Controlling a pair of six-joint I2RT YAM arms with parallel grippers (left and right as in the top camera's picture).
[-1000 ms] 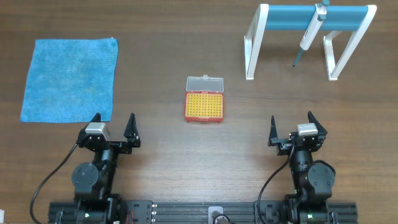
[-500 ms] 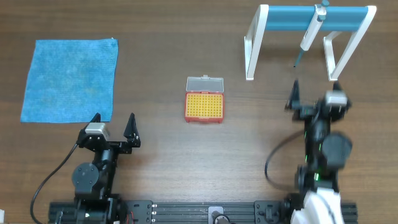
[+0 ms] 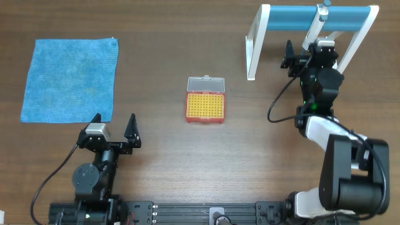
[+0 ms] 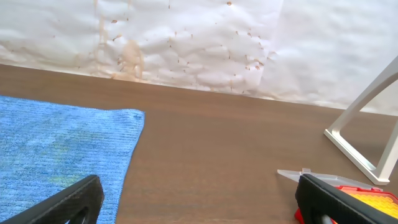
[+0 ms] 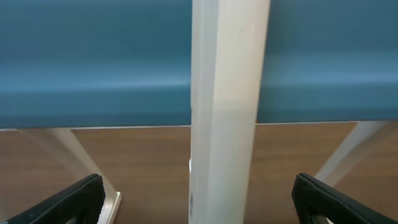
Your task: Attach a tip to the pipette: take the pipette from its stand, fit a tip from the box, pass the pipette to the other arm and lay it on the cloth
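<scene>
Top view: the smooth white pipette [image 3: 322,11] hangs on the blue-barred, white-legged stand [image 3: 287,19], with the right gripper [image 3: 308,53] at it; the ribbed blue cloth [image 3: 70,80] and orange tip box [image 3: 205,106] lie apart. Left wrist view: the left gripper [image 4: 199,211] is spread wide above the wood-grain table [image 4: 211,155]. Right wrist view: black fingers [image 5: 68,202] splayed, flanking the pipette shaft without contact.

The counter [image 3: 250,144] is brown wood grain with a smooth, matt finish. The cloth [image 3: 70,80] is blue woven fabric, finely ribbed and soft-looking. The tip box [image 3: 205,121] is glossy red plastic with a clear plastic lid [image 3: 205,84] hinged open. The stand [image 3: 252,56] is smooth white plastic, its blue bar [image 3: 290,19] showing a dull sheen. The pipette [image 5: 227,112] is smooth off-white plastic. Creased white paper [image 4: 199,43] backs the counter.
</scene>
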